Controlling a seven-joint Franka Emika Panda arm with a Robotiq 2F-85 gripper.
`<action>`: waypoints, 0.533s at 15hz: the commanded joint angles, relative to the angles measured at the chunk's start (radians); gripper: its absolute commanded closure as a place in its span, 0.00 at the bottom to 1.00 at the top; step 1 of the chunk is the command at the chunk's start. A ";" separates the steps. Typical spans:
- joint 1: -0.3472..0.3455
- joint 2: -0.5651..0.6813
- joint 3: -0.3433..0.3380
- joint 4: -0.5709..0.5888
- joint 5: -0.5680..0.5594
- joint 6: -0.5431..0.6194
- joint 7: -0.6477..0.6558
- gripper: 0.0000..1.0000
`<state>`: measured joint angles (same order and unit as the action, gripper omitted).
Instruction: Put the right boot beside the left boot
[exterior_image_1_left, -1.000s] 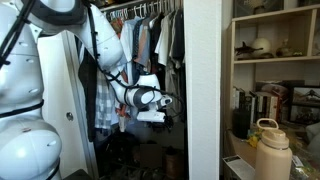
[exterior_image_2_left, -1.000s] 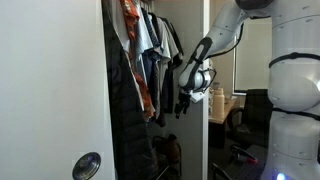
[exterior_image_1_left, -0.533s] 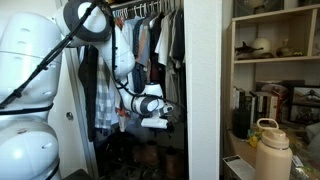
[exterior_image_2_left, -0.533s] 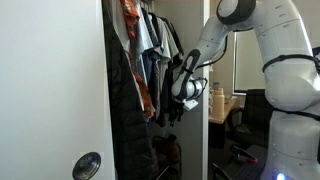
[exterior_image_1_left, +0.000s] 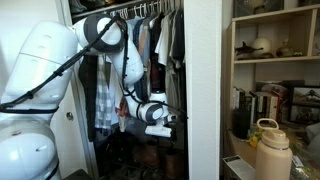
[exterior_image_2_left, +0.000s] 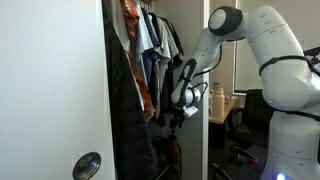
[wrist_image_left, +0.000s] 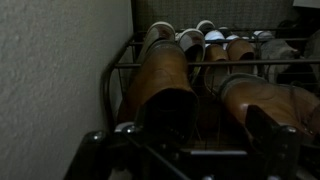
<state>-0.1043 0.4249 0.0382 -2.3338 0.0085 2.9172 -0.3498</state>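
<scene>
In the wrist view two brown leather boots stand side by side on a wire shoe rack (wrist_image_left: 125, 65). One boot (wrist_image_left: 160, 75) is on the left by the wall and the other boot (wrist_image_left: 268, 95) is on the right, with a gap between them. My gripper (wrist_image_left: 215, 135) is open and empty just above them, its dark fingers spread across the gap. In both exterior views the gripper (exterior_image_1_left: 160, 128) (exterior_image_2_left: 178, 117) reaches low into the closet, and the boots are visible there.
Several sneakers with white toes (wrist_image_left: 190, 40) sit behind the boots on the rack. A textured wall (wrist_image_left: 50, 80) is close on the left. Hanging clothes (exterior_image_1_left: 150, 40) (exterior_image_2_left: 140, 60) fill the closet above. A shelf unit (exterior_image_1_left: 275, 60) and a bottle (exterior_image_1_left: 271, 150) stand outside.
The arm has bent forward and lowered the gripper further down and deeper into the closet, below the hanging clothes.
</scene>
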 joint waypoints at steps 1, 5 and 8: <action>-0.017 0.062 -0.008 0.025 -0.047 0.026 0.015 0.00; 0.006 0.119 -0.032 0.044 -0.105 0.032 0.027 0.00; 0.031 0.161 -0.049 0.069 -0.146 0.059 0.040 0.00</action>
<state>-0.1022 0.5387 0.0154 -2.3013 -0.0904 2.9365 -0.3443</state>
